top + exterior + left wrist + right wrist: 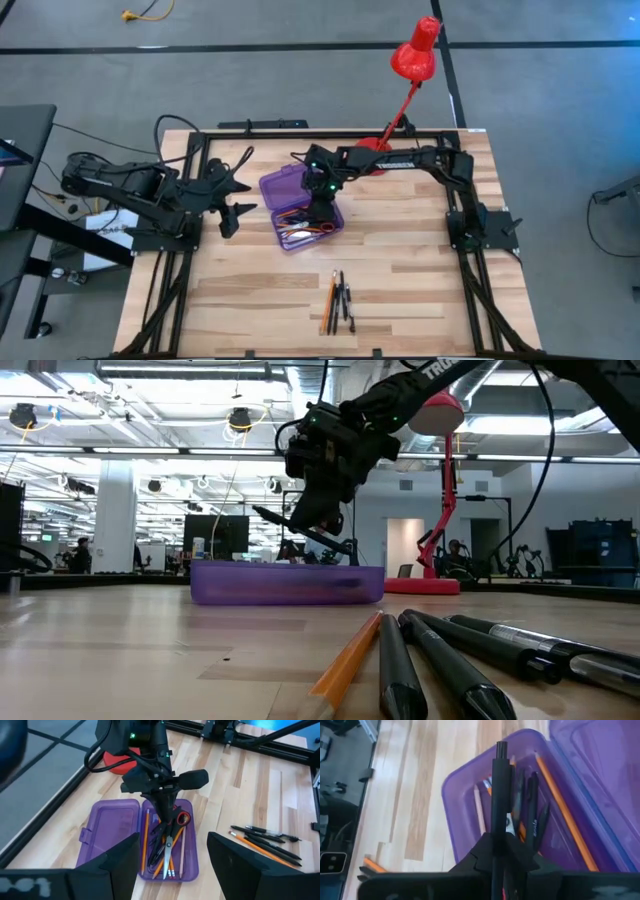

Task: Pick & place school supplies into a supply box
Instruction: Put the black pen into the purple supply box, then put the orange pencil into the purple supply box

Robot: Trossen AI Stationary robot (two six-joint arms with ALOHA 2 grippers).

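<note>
Your right claw (498, 851) hangs over the open supply box (275, 188), clenched on a black pen (498, 795).

On the desk (400, 300) the box lies near the middle, its lid (111, 825) folded flat beside the tray, and the red lamp (414, 55) stands behind it. The held pen's long axis runs along the tray's length in the right wrist view, while the low view shows it tilted, one end sloping down toward the box (only that level view gives you the slant). Your left wrist view shows what is already inside: red-handled scissors (172, 827), orange pencils (145, 840) and dark pens, all lying roughly lengthwise. Nearer the desk's front edge, a loose pencil (329, 300) and several pens (344, 300) lie side by side, parallel. Your left claw (232, 195) waits beside the box, released.
</note>
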